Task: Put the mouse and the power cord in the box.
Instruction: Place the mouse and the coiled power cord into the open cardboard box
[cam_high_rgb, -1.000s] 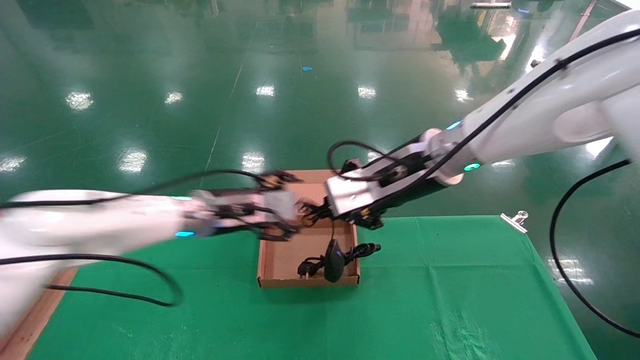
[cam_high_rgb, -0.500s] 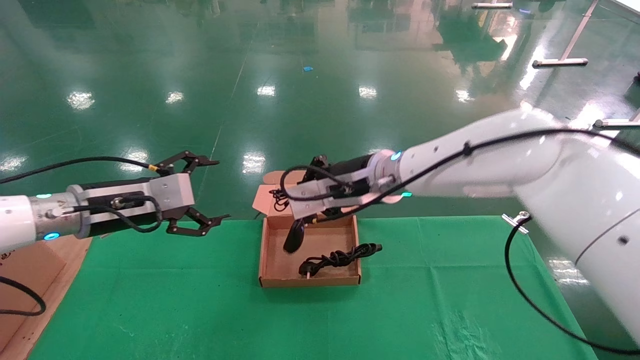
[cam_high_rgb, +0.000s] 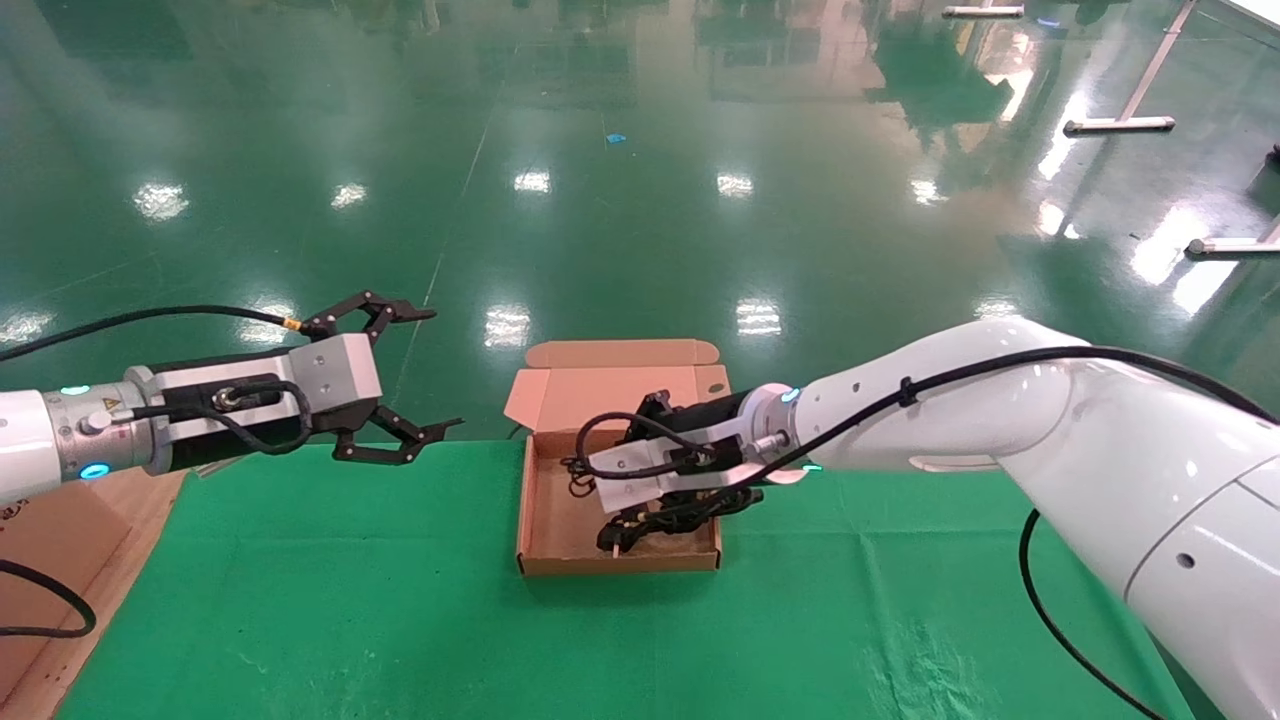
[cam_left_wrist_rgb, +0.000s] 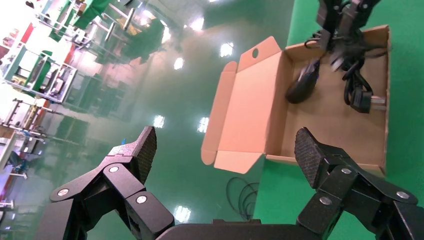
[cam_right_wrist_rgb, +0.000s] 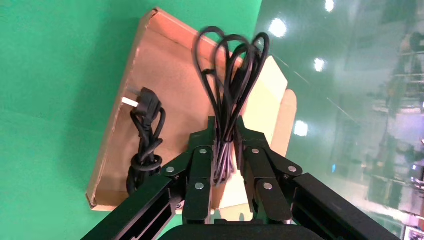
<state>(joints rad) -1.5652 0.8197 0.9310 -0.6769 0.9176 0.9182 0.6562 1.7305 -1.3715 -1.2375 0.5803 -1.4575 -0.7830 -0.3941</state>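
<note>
The brown box (cam_high_rgb: 620, 566) lies open on the green table, its lid (cam_high_rgb: 620, 385) folded back over the far edge. My right gripper (cam_high_rgb: 588, 476) hangs low over the box, shut on a bundle of thin black cable loops (cam_right_wrist_rgb: 227, 75) that belong to the mouse. The black mouse (cam_left_wrist_rgb: 300, 88) lies on the box floor near the lid side; the head view hides it under the gripper. The power cord (cam_high_rgb: 665, 520) lies coiled in the box (cam_right_wrist_rgb: 165, 60), its plug (cam_right_wrist_rgb: 142, 100) inside near a wall. My left gripper (cam_high_rgb: 440, 370) hovers open, left of the box.
The green cloth (cam_high_rgb: 400, 600) covers the table, whose far edge runs level with the box's hinge. A brown board (cam_high_rgb: 40, 560) sits at the table's left end. Loose cable loops (cam_left_wrist_rgb: 245, 195) lie on the floor below the box. Shiny green floor (cam_high_rgb: 640, 200) lies beyond.
My right gripper has come down over the box, lowering the dangling mouse onto its floor. The left arm pulled back to the left a second ago and has held still since.
</note>
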